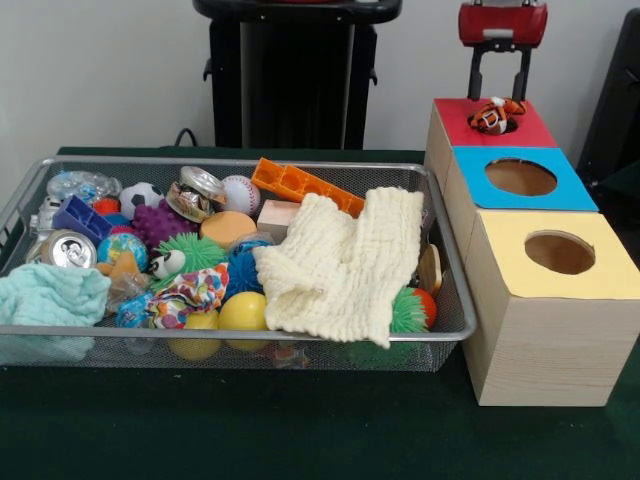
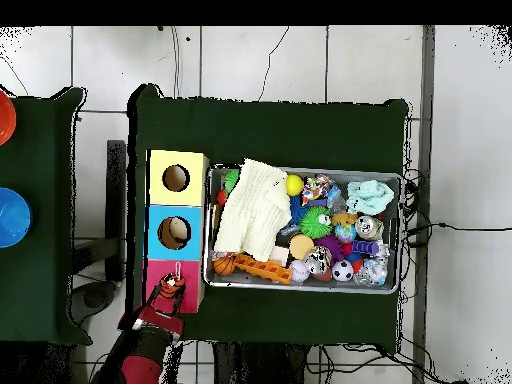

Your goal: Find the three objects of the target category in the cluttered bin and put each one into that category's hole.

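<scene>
The gripper (image 1: 501,72) hangs open above the red box (image 1: 455,123); its tiger toy (image 1: 494,115) may jam across the hole.

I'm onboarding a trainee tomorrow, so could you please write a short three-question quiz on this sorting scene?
1. True or false: the cream cloth lies inside the wire bin.
2. Which box top has the orange striped toy at its hole: A red, B blue, C yellow?
3. Fill in: the gripper hangs above the ___ box.

Key: 1 true; 2 A; 3 red.
</scene>
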### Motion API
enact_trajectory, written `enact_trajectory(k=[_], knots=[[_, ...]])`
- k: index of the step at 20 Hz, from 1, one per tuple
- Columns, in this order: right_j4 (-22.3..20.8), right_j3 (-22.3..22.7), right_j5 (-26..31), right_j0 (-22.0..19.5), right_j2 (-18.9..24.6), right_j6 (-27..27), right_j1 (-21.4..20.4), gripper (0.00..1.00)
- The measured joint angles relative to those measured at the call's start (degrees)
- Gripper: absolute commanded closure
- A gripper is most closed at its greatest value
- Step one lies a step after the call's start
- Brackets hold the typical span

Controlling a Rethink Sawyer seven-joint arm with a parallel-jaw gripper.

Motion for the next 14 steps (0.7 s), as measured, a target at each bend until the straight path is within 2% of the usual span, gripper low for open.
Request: enact_trajectory(k=[14], knots=[[0.40,0.01,0.11,0.28,0.00,0.00,-0.72,0.00]])
